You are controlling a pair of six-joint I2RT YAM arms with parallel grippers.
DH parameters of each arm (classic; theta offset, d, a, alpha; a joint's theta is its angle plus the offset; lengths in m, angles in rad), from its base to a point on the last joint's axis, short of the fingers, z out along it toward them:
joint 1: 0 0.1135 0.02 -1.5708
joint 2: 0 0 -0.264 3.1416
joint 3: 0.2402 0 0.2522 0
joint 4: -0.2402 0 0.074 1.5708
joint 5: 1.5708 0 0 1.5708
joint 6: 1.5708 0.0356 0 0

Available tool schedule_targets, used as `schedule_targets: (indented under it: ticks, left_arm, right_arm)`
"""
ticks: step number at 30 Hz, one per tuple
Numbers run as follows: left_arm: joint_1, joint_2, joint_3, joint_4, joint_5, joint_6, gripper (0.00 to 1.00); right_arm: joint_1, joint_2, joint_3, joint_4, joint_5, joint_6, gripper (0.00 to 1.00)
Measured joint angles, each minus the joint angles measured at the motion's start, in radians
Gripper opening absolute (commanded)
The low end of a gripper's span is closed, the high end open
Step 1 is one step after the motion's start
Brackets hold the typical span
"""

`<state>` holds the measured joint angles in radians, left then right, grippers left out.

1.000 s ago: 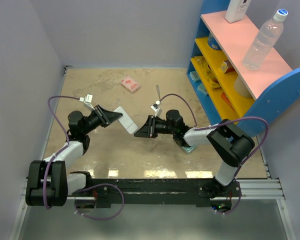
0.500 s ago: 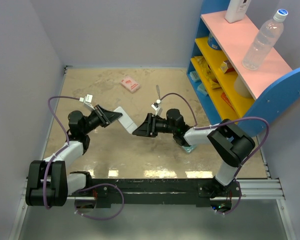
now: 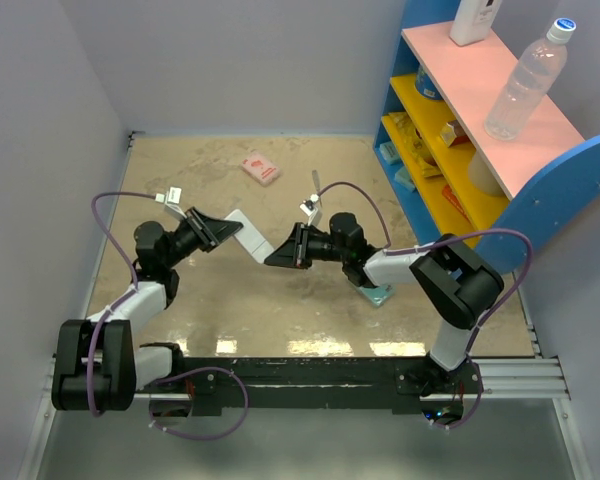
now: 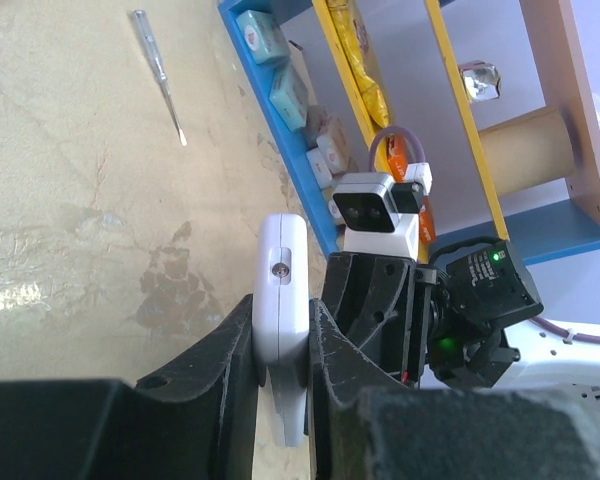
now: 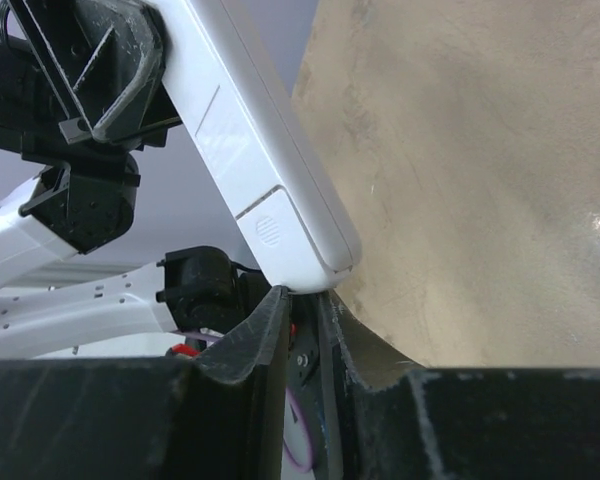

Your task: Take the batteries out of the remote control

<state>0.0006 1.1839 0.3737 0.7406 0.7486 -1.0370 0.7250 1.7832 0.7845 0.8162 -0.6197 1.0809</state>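
Observation:
The remote control is a slim white bar held off the table, slanting down to the right. My left gripper is shut on its upper end; in the left wrist view the remote sits clamped between the two black fingers. My right gripper meets the remote's lower end. In the right wrist view the remote shows a cover seam and a small ribbed patch, and its rounded end rests on my right gripper's tips, whose jaws stand almost together with only a thin gap.
A pink packet and a thin pen-like tool lie on the far table. A teal flat box lies under the right arm. The blue and yellow shelf with a bottle stands at the right.
My right gripper has moved left and a little up, closing onto the remote's lower end. The left gripper and remote have shifted slightly up and left.

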Motion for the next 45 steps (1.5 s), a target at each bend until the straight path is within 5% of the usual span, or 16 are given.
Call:
schedule_targets:
  ticks: [5,8,9,14,23,29,40,42,44,45]
  left_arm:
    - [0.000,0.021,0.000,0.005,-0.010,-0.001,0.00]
    - [-0.001,0.025,0.000,0.006,-0.006,-0.003,0.00]
    - [-0.001,0.025,0.000,0.006,-0.005,-0.004,0.00]
    - [-0.001,0.025,0.000,0.006,-0.002,-0.013,0.00]
    - [-0.001,0.018,0.000,0.006,0.003,-0.019,0.00]
    - [0.001,0.012,-0.002,0.029,0.000,-0.026,0.00]
    - [0.024,0.024,-0.002,0.021,-0.012,-0.014,0.00]
    - [0.024,0.032,-0.002,0.021,-0.012,-0.017,0.00]
    - [0.024,0.034,-0.002,0.021,-0.011,-0.017,0.00]
    - [0.024,0.034,-0.002,0.021,-0.010,-0.017,0.00]
  right_arm:
    - [0.000,0.011,-0.021,0.034,0.000,0.001,0.11]
    - [0.000,0.023,-0.042,0.056,0.001,0.009,0.33]
    - [0.000,0.026,-0.047,0.060,0.001,0.015,0.47]
    - [0.000,0.024,-0.048,0.063,0.007,0.019,0.59]
    - [0.000,0.024,0.000,0.061,0.008,0.028,0.54]
    - [-0.003,0.042,0.023,0.053,0.019,0.038,0.28]
    - [-0.008,0.045,-0.010,0.094,0.014,0.047,0.17]
    - [-0.008,0.050,-0.017,0.101,0.013,0.045,0.27]
    - [-0.008,0.061,-0.019,0.111,0.010,0.048,0.52]
    - [-0.008,0.064,-0.020,0.113,0.008,0.053,0.57]
